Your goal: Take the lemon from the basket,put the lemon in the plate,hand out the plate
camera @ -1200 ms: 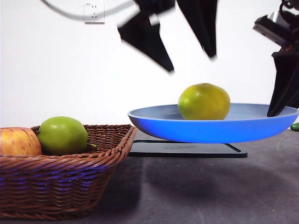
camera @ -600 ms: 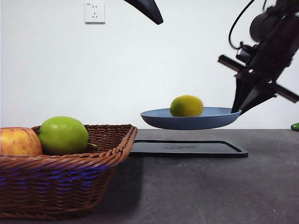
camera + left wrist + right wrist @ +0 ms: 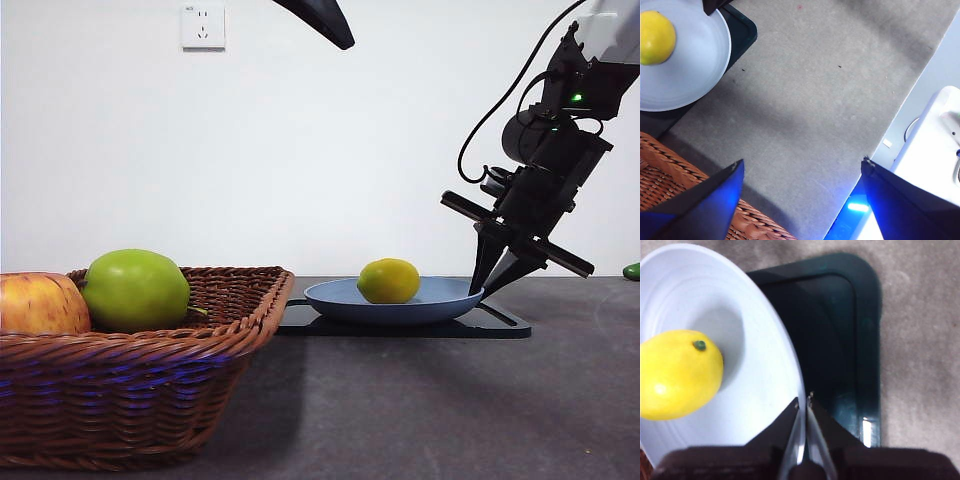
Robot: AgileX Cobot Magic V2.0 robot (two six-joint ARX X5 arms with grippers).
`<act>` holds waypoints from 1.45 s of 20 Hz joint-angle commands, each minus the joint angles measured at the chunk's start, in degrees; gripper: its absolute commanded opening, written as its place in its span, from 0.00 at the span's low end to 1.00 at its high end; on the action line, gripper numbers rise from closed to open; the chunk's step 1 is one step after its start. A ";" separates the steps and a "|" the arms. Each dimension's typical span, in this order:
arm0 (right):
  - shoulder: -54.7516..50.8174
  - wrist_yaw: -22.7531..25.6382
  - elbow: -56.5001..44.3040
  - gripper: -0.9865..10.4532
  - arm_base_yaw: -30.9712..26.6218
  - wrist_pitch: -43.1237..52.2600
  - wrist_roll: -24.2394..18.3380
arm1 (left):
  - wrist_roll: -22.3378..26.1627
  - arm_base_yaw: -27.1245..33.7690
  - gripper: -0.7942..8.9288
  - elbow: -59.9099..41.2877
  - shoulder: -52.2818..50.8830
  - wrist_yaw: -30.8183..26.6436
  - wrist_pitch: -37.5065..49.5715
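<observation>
The lemon (image 3: 388, 281) sits in the blue plate (image 3: 440, 301), a bit off the middle, on the side away from the right gripper (image 3: 487, 286). The plate rests on the flat black tray (image 3: 500, 322), which lies on the counter (image 3: 450, 400). The right gripper pinches the plate's rim between its two jaws, and in the right wrist view the jaws are closed tight on that thin edge (image 3: 804, 405).

The left gripper (image 3: 800, 170) waits up high with its jaws wide apart, holding nothing. The basket (image 3: 150, 370) stands near, with a green apple (image 3: 135, 290) and a red-yellow apple (image 3: 40, 303) inside.

The job now looks like setting the plate down on the tray. To do it well, the grip on the rim should now open and let go; it is only a small bite on one edge. The plate should stay flat and level. If it tips, the round lemon may roll and fall off. Slow, smooth moves are best, with no sudden stops. The plate should also stay clear of the basket's rim.
</observation>
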 commanded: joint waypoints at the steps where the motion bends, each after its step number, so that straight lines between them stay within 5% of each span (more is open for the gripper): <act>1: 0.92 -0.61 1.55 0.11 0.00 0.66 0.37 | -0.35 -0.77 0.49 1.20 0.57 -0.28 0.94; 6: 0.79 1.31 1.55 0.24 -0.17 -0.28 -1.29 | -0.33 -0.74 0.49 1.20 0.57 -0.48 1.20; 10: -2.64 2.14 1.55 0.25 -1.14 -5.66 -4.13 | 0.39 -0.26 0.48 1.20 0.57 -1.75 2.45; 13: -8.66 2.12 1.55 0.24 -1.22 -13.44 -9.01 | 3.34 0.85 0.32 1.20 0.57 -4.35 4.31; 17: -17.97 2.14 1.55 0.10 -0.04 -24.83 -14.67 | 10.12 3.50 0.08 1.20 0.57 -5.01 6.21; 20: -25.03 2.67 1.31 0.09 2.64 -30.91 -17.25 | 11.72 7.56 0.09 1.20 0.57 -4.96 6.12; 29: -52.48 30.60 -8.59 0.09 23.98 -19.52 -11.89 | 11.65 21.40 0.09 -2.80 -2.86 -0.77 5.01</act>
